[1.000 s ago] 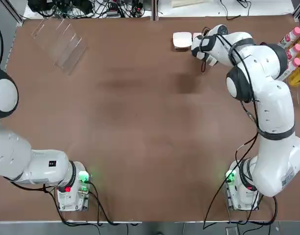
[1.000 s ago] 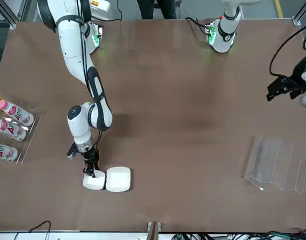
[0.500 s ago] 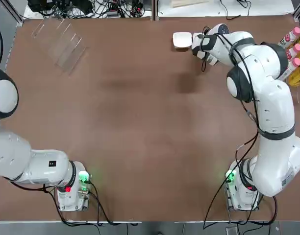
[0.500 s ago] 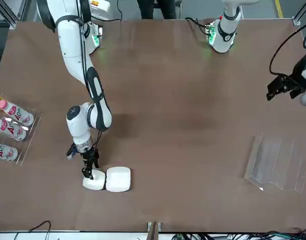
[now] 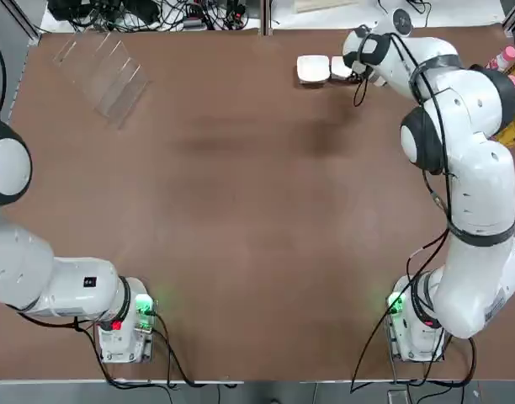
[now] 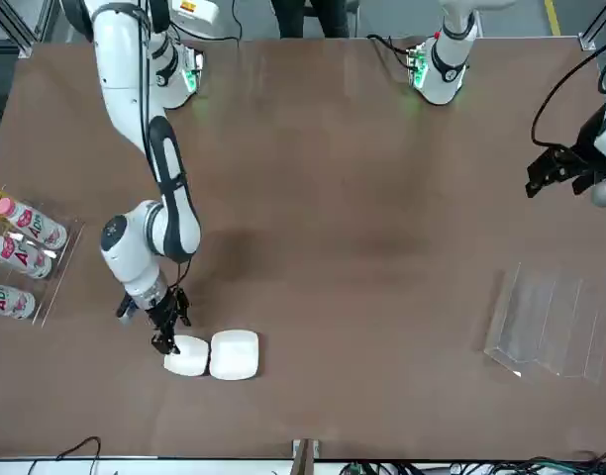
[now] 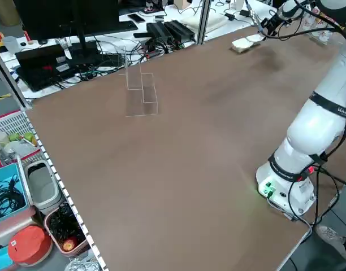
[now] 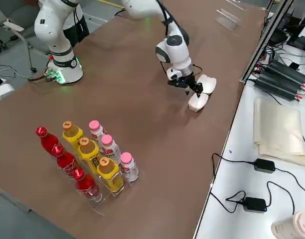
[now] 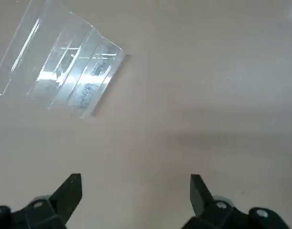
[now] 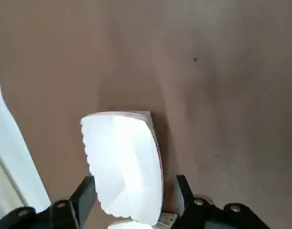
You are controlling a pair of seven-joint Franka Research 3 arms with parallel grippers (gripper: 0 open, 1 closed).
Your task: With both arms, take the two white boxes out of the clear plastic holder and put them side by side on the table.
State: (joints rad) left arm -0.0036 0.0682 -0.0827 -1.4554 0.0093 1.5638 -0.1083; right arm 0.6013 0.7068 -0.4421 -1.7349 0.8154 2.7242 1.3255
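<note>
We see the 2 white boxes (image 6: 212, 355) lying touching, side by side, on the bench (image 6: 362, 228) near its far edge. Our right claw (image 6: 167, 333) hangs just beside the nearer box, fingers parted and empty. The left claw (image 6: 557, 170) is wide open, near the emptied clear plastic holder (image 6: 553, 323).

Right claw (image 6: 165, 334) open, low; left claw (image 9: 134, 191) open, raised

boxes (image 6: 212, 355): plain white
holder (image 5: 106, 74): clear, glinting edges
table (image 5: 241, 210): matte brown
arms (image 5: 459, 168): glossy white, grey-black rings
grippers (image 6: 165, 327): black
bottles (image 8: 87, 159): red, yellow and white, with red, orange and pink caps
</note>
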